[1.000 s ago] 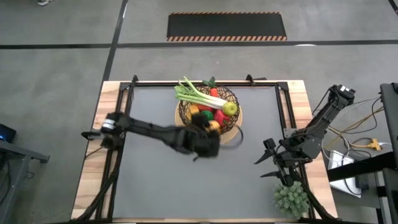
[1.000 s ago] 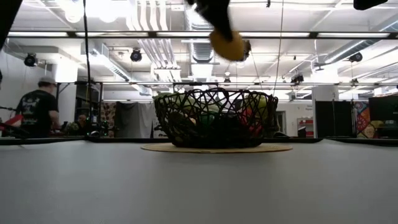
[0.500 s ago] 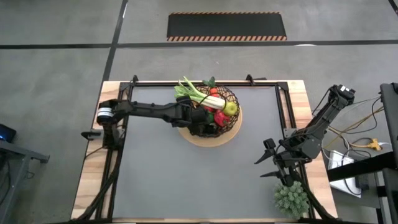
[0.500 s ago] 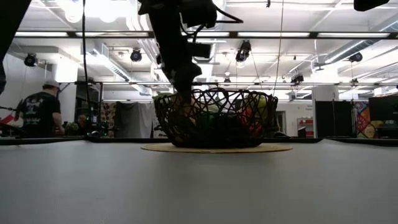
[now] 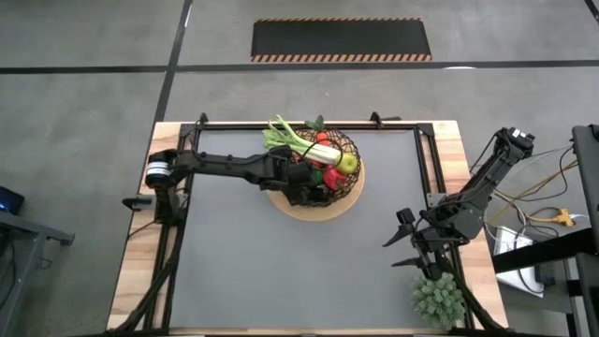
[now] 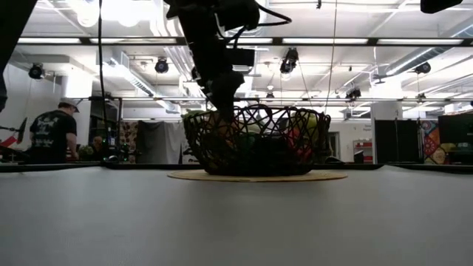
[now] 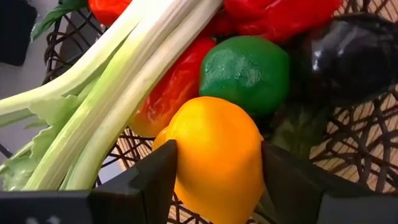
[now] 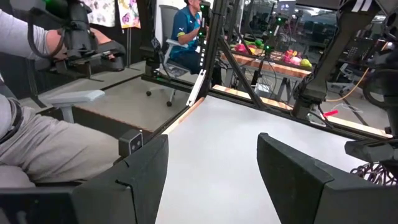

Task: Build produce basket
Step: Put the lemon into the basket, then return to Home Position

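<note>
Reaching across the desk [image 5: 243,262] from its left edge, with the left tool [image 5: 301,176] sitting low inside the basket [image 5: 348,190] at the far middle of the desk, over the basket's left half; gripping a yellow pepper [image 7: 216,155] between the two dark fingers [image 7: 146,186], jaws parted just to the pepper's width and pressing on both of its sides. Holding that pepper down behind the woven wall, touching a red pepper [image 7: 171,93] and sitting just beside a round green fruit [image 7: 245,71], a dark eggplant [image 7: 348,56] and the long leek [image 7: 106,93] stalks, which are slanting over the basket's far-left rim [image 5: 295,140]. Resting on a pale round wooden disc [image 5: 314,210], the basket showing in the low view [image 6: 255,140] with the left arm coming down into it from above. Waiting near the desk's right edge, the right tool [image 5: 404,245] hanging over bare desk with fingers [image 8: 140,168] spread wide and holding nothing, just beside a spiky green plant [image 5: 437,298] at the near right corner. Standing in the room behind the desk, a person in dark clothes [image 6: 52,133]; sitting close by in the right wrist view, another person [image 8: 25,155]
</note>
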